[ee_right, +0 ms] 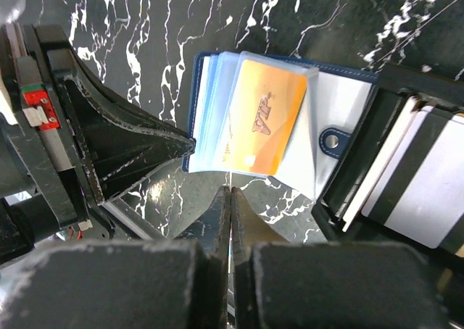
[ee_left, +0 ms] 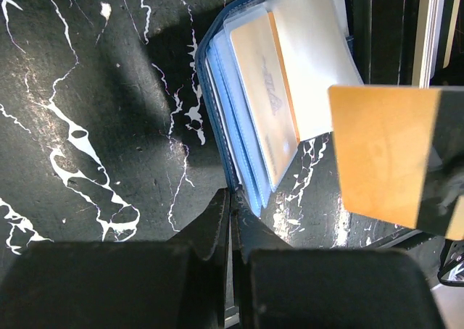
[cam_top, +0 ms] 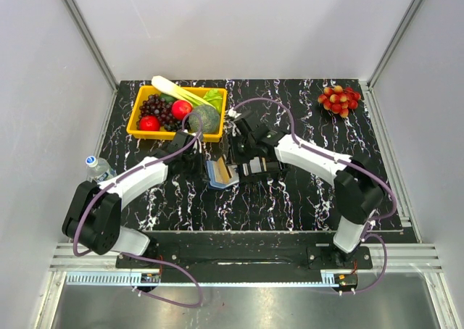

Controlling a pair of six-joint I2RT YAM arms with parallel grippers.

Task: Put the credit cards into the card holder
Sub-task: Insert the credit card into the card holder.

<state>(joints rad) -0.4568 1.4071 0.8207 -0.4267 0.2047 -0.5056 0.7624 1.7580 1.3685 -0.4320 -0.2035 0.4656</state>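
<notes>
Insertion is under way. The right gripper is clamped on a tan card, holding it just beside the open holder. The holder lies near the tabletop's middle with an orange card already sleeved. Both arms reach inward. The left gripper, closed, presses its tips against the holder's edge. Next, the card's edge probably needs angling into a free sleeve.
</notes>
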